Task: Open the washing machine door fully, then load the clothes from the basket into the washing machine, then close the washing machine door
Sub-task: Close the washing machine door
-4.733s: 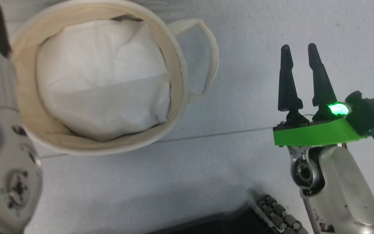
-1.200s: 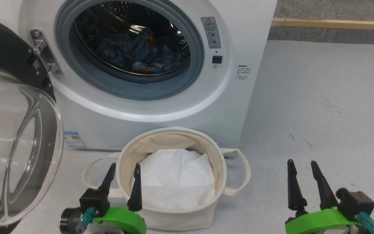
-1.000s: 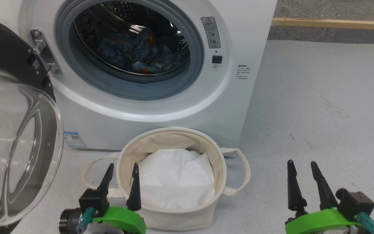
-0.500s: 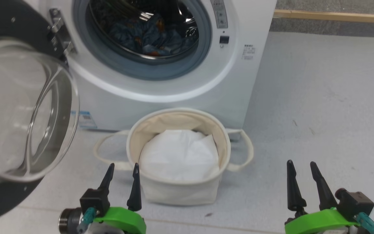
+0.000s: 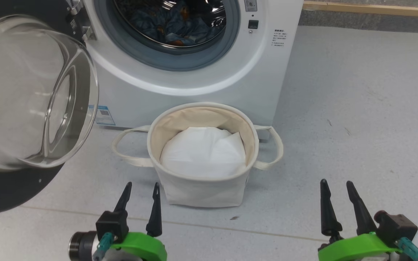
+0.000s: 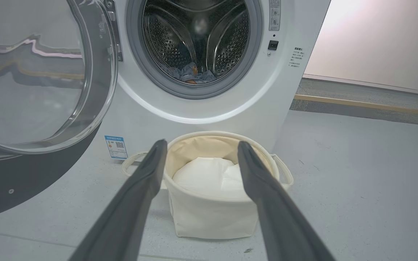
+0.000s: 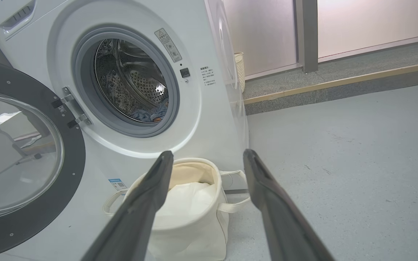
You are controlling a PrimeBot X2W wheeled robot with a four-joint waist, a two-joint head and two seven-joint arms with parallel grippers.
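- Hanging open at left, the door (image 5: 31, 94) cleared the washer (image 5: 194, 94).
- Clothes (image 5: 172, 25) lay in its drum (image 6: 230, 47); the basket (image 5: 201, 192) sat just before it.
- Left gripper (image 5: 142, 185) and right gripper (image 5: 336, 182) were parted, empty.

1. We see the left end effector (image 5: 142, 183) and the right end effector (image 5: 336, 181) each as two long black fingers (image 5: 154, 214) tapering to pointed tips.
2. Each pair rises from a bright green mount (image 5: 354, 248) with rounded edges.
3. A teal plug (image 5: 103, 242) pokes from the left mount beside a round black-and-silver cap (image 5: 79, 246); the right mount carries a black block (image 5: 396, 226) and another teal plug.
4. In the wrist views the fingers look smooth, matte and dark grey.
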